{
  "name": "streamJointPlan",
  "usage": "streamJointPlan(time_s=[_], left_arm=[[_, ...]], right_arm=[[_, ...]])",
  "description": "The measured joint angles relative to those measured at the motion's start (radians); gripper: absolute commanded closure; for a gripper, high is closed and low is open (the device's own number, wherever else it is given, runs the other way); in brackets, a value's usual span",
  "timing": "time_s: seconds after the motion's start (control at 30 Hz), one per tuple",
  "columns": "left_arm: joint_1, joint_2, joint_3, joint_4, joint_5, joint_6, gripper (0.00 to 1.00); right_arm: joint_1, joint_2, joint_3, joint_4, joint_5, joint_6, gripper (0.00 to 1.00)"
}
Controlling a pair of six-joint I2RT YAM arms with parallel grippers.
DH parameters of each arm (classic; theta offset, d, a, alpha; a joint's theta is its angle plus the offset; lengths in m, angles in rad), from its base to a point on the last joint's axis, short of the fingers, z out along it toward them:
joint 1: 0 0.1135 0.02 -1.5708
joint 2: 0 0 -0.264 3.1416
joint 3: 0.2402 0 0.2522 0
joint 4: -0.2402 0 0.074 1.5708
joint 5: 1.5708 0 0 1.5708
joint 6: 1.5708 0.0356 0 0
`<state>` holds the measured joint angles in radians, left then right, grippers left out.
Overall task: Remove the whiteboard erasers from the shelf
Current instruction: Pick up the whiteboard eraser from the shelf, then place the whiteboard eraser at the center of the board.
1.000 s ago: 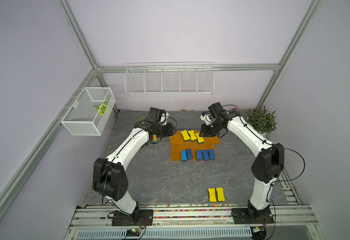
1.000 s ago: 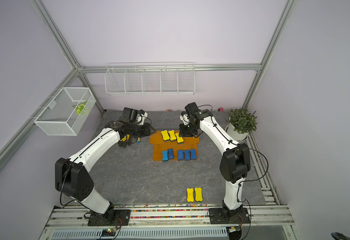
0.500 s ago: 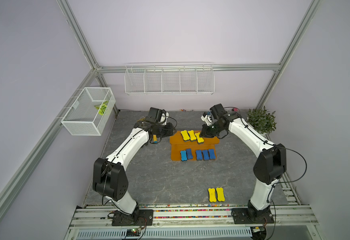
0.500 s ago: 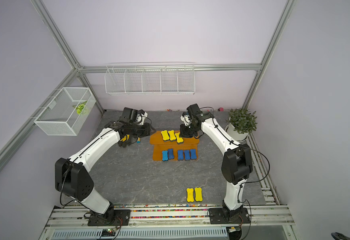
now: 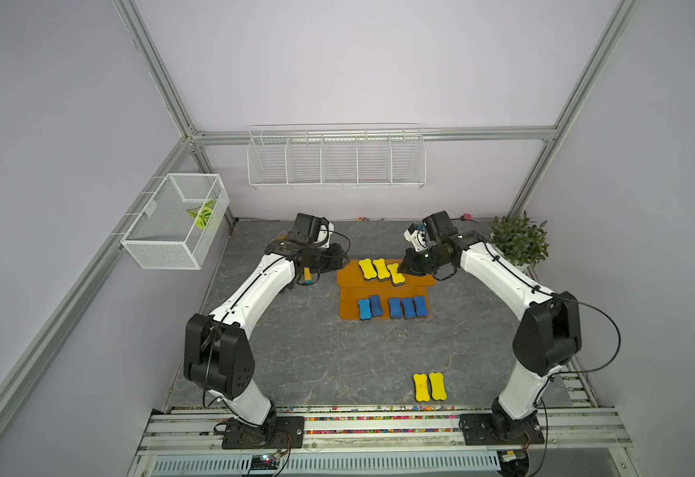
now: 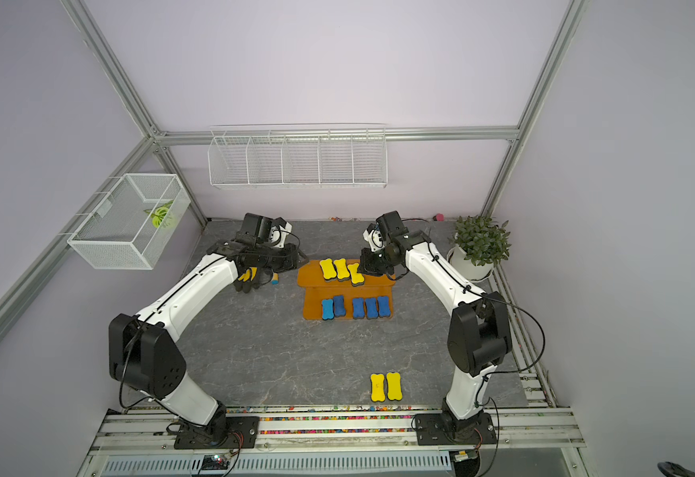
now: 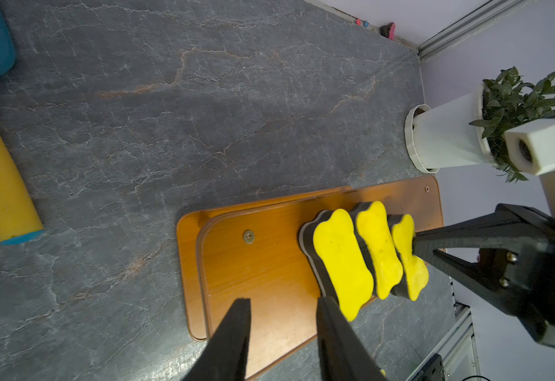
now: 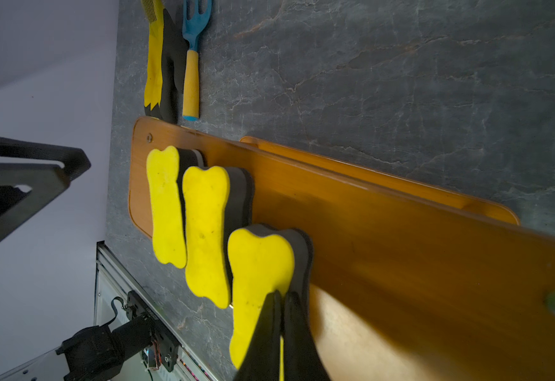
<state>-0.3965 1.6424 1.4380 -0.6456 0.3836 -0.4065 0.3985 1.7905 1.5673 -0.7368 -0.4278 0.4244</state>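
The orange two-tier shelf (image 5: 348, 281) stands mid-table. Three yellow whiteboard erasers (image 5: 380, 269) lie on its upper board and several blue ones (image 5: 391, 307) on the lower board. Two more yellow erasers (image 5: 429, 387) rest on the table near the front. My right gripper (image 8: 281, 293) is shut, its tips against the yellow top of the rightmost upper eraser (image 8: 259, 264), which sits further forward than its neighbours. My left gripper (image 7: 284, 300) is open over the bare left end of the upper board, beside the leftmost yellow eraser (image 7: 339, 260).
Yellow-and-black gloves (image 6: 246, 280) and a blue garden fork with a yellow handle (image 8: 191, 79) lie left of the shelf. A potted plant (image 5: 517, 241) stands at the back right. White wire baskets (image 5: 335, 159) (image 5: 176, 219) hang on the walls.
My right gripper has closed and come down slightly onto the rightmost yellow eraser on the upper board. The left arm has stayed still.
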Motion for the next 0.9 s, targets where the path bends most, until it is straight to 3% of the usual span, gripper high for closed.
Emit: streamJointPlan(time_s=[0.53,0.7,0.9], left_arm=[[0.000,-0.047,-0.004,0.004,0.003,-0.004,0.62],[0.000,-0.070,-0.023,0.012,0.007,-0.004,0.62],[0.000,-0.087,-0.058,0.026,0.011,-0.005,0.62]], right_arm=[[0.060,-0.267,-0.220,0.031,0.133,0.149,1.00],[0.159,-0.414,-0.341,0.033,0.213,0.217,1.00],[0.354,-0.525,-0.517,0.030,0.300,0.348,1.00]])
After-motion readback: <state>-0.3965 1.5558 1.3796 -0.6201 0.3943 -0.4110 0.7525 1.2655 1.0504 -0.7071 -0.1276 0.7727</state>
